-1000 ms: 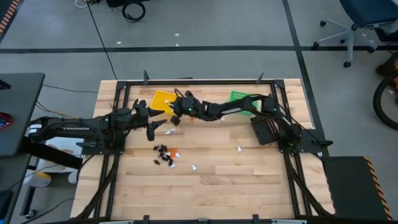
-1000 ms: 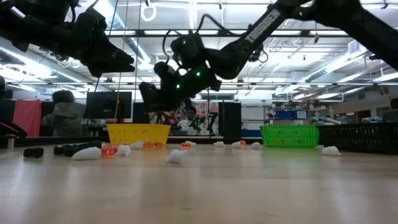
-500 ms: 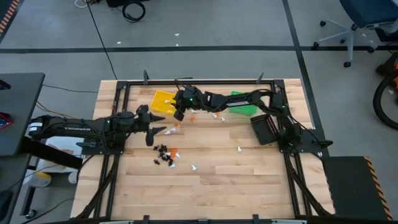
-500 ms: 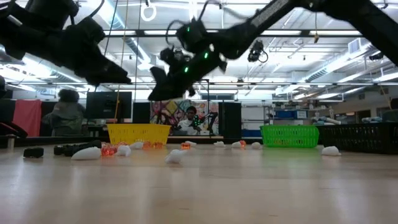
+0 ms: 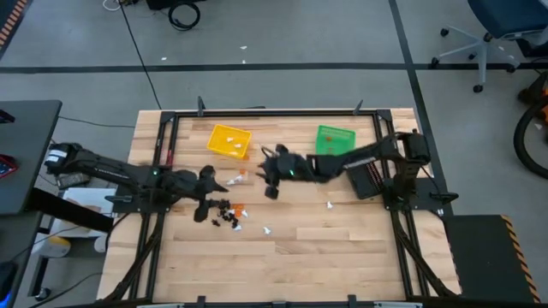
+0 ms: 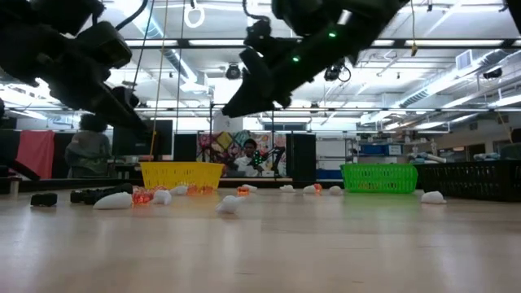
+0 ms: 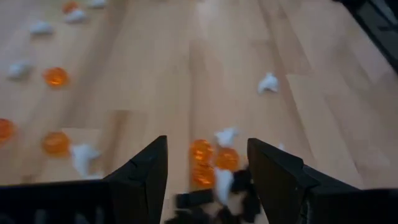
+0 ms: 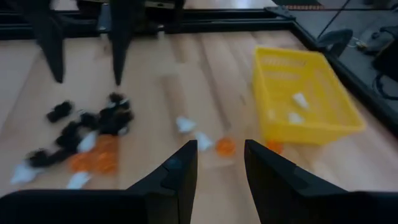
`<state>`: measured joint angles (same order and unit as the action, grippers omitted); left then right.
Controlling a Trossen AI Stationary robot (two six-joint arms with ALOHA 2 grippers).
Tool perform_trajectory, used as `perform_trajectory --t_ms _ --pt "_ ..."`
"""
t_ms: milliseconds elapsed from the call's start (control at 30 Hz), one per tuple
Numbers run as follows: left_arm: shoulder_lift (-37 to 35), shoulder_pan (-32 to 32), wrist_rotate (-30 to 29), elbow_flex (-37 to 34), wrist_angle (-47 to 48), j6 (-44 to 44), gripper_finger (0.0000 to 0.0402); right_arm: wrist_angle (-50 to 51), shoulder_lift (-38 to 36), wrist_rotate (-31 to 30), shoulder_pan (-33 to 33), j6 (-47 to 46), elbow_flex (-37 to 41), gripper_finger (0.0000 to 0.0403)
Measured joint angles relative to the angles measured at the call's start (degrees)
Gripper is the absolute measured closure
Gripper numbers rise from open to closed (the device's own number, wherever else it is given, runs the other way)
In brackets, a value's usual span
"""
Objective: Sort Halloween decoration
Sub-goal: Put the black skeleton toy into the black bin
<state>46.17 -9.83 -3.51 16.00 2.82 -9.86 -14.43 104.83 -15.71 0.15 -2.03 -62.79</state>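
- Left gripper [image 7: 207,163]: fingers stand wide apart, nothing between them. It hangs above the table [image 5: 342,239] over the mixed cluster of trinkets [image 5: 228,214].
- In the left wrist view, orange and white pieces [image 7: 211,158] and dark ones lie on the wood in the gap between the 2 fingers, none of them gripped.
- Right gripper [image 8: 219,163]: fingers part-way apart, gap narrow, nothing held. It hangs above the table near the middle, just beside the scattered pieces in front of the yellow bin [image 5: 228,140].
- Right wrist view: an orange piece [image 8: 224,147] and a white piece [image 8: 184,124] lie on the wood ahead of the fingers; the black-and-orange cluster [image 8: 87,134] lies farther off, beneath the left arm's 2 fingers [image 8: 118,43].
- Halloween decoration mostly loose on the table: main cluster of black, orange and white under the left gripper; a few pieces [image 5: 239,177] between the cluster and the yellow bin; single white ones [image 5: 330,204] lie farther toward the right arm's side.
- 3 white pieces [image 8: 297,107] sit inside the yellow bin.
- Green bin [image 5: 334,139] stands at the far edge, beside the black bin [image 5: 366,179]; contents cannot be told.
- Low view: both arms are raised above the wood; a person [image 6: 247,156] shows in the room beyond.
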Motion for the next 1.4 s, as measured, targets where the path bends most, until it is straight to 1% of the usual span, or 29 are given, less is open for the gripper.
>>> perform_trajectory --t_ms 100,267,367,467,533,700,867,1000,1167,1267,1400 --pt "4.20 -3.18 0.62 1.14 0.95 -2.43 0.0205 -3.92 -0.15 -4.54 3.17 -2.50 4.38 0.0266" --pt "11.45 -8.00 0.85 5.06 2.02 -4.48 0.0205 -9.13 -0.13 -12.69 6.65 -5.67 8.89 0.0266" --pt "15.59 -9.94 0.57 7.29 5.28 -4.59 0.0205 -11.00 -0.06 -15.79 7.78 -5.95 11.00 0.0266" --pt "18.94 -11.15 -1.64 9.02 11.38 -4.58 0.0205 -12.66 -0.06 -17.79 8.43 -6.40 12.55 0.0266" --pt "20.50 -11.67 -2.06 10.07 13.84 -4.90 0.0205 -13.41 -0.06 -17.81 8.52 -6.86 13.18 0.0266" --pt "22.55 -12.19 -2.25 10.48 15.26 -7.57 0.0205 -14.07 -0.04 -17.79 8.47 -7.40 13.82 0.0266" --pt "22.56 -12.22 -2.41 10.46 16.75 -10.26 0.0205 -14.28 -0.02 -17.74 8.47 -7.34 13.82 0.0266" --pt "22.45 -14.54 -1.39 10.46 16.89 -10.56 0.0205 -14.25 0.00 -17.73 8.47 -7.27 13.82 0.0266" --pt "22.45 -17.51 -1.66 10.46 16.99 -9.06 0.0205 -14.26 0.00 -17.72 8.47 -7.01 13.82 0.0266" --pt "22.65 -19.05 -3.36 9.73 16.62 -8.78 0.0205 -14.24 0.00 -17.70 8.47 -6.99 13.84 0.0266" --pt "25.11 -20.52 -5.65 9.45 16.85 -8.79 0.0206 -14.22 0.03 -17.70 8.47 -7.09 13.82 0.0266"
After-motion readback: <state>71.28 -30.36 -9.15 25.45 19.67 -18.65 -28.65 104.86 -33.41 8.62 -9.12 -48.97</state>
